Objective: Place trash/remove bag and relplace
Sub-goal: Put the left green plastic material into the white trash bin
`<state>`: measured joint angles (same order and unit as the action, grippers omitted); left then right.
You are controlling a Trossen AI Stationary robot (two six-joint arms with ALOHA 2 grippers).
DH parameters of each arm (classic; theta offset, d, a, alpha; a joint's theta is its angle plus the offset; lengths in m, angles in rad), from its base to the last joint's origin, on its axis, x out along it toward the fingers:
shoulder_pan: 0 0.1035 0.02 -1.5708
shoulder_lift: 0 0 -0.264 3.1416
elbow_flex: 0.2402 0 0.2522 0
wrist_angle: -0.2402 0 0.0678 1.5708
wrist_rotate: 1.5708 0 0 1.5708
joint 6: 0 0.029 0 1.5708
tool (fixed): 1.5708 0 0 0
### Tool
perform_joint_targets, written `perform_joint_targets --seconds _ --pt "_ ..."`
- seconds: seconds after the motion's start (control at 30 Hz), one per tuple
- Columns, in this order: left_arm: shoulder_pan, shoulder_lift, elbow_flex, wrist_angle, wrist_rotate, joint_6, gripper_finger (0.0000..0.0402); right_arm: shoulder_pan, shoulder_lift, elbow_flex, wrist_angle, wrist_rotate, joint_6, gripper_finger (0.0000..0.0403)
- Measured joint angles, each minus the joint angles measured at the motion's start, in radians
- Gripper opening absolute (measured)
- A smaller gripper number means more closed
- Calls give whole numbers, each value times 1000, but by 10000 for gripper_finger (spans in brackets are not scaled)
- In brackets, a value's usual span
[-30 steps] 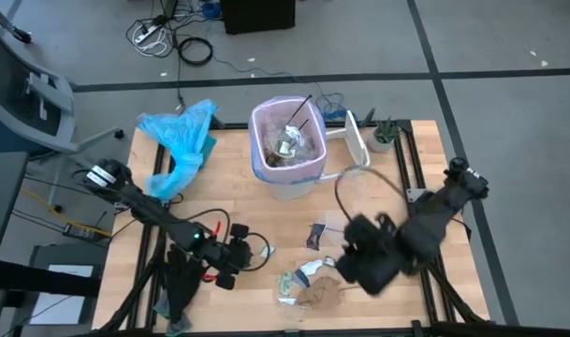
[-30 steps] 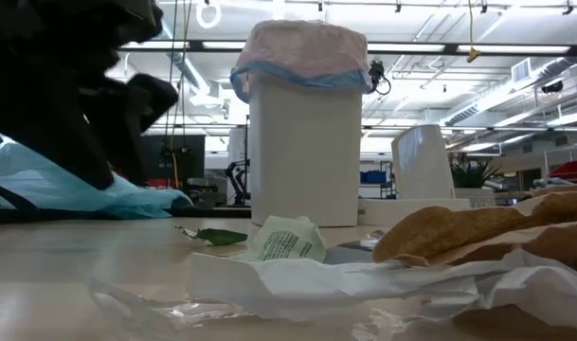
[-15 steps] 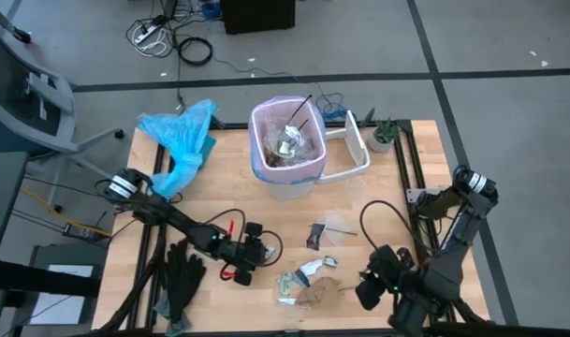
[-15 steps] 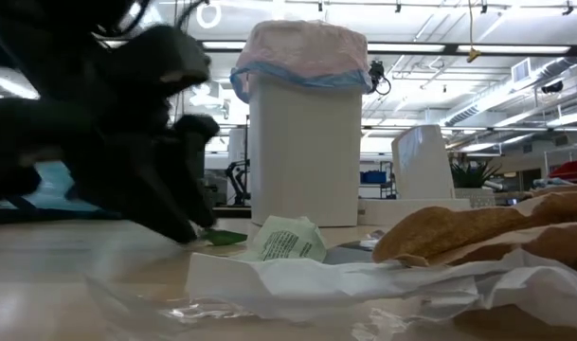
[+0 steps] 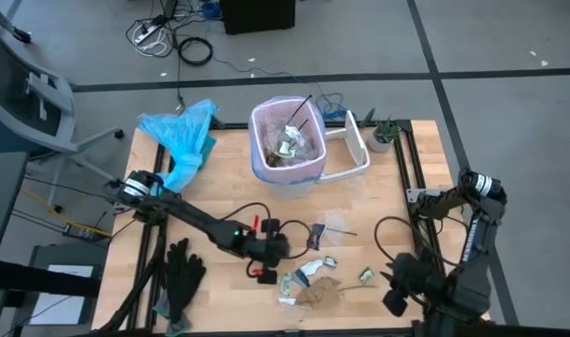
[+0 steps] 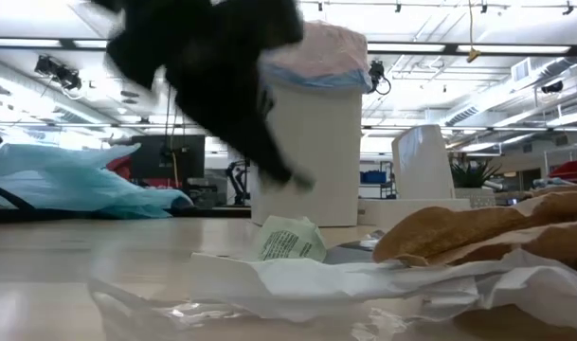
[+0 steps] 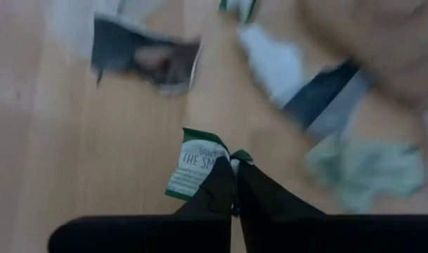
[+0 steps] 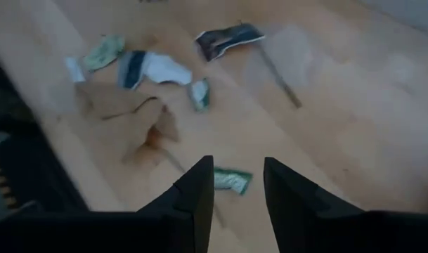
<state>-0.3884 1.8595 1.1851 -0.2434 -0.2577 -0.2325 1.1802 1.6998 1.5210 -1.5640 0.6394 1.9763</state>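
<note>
Pale pink plastic lines the white bin (image 5: pixel 289 178) at the far middle of the wooden counter (image 5: pixel 219 187); that bag (image 5: pixel 286 140) is folded over the rim, its blue drawstring band showing in the low view, and some scraps and a thin black utensil (image 5: pixel 299 110) already lie inside. A white lid (image 5: pixel 358 145) lies just beside the bin, with a small potted plant (image 5: pixel 386 134) at the far right corner. A light-blue plastic bag (image 5: pixel 180 142) is heaped at the far left corner, and black gloves (image 5: pixel 179 278) lie at the near left edge.

Most of the trash (image 5: pixel 313 281) is scattered on the near middle of the counter: crumpled brown paper, clear film, white and printed wrappers. The left tool (image 5: pixel 277 245) reaches in low over the counter next to this litter, its fingers (image 7: pixel 231 190) pressed together on a small green-and-white wrapper (image 7: pixel 197 163). The right tool (image 5: pixel 401 281) sits at the near right edge, fingers apart and holding nothing, with another small green wrapper (image 8: pixel 232 180) lying on the wood just beyond its tips.
</note>
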Motion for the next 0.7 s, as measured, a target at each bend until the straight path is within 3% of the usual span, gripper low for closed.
perform_joint_targets --seconds 0.1,0.23,0.5,0.7 --pt "3 1 130 -115 2 -11 13 50 -2 -67 39 16 83 111" --pt "5 0 314 -249 -17 -24 12 77 -8 -164 219 15 83 111" --pt "12 0 659 -483 -44 -37 11 73 -8 -364 592 66 20 111" --pt "51 -2 872 -646 -123 -4 11 39 -8 -517 874 123 17 111"
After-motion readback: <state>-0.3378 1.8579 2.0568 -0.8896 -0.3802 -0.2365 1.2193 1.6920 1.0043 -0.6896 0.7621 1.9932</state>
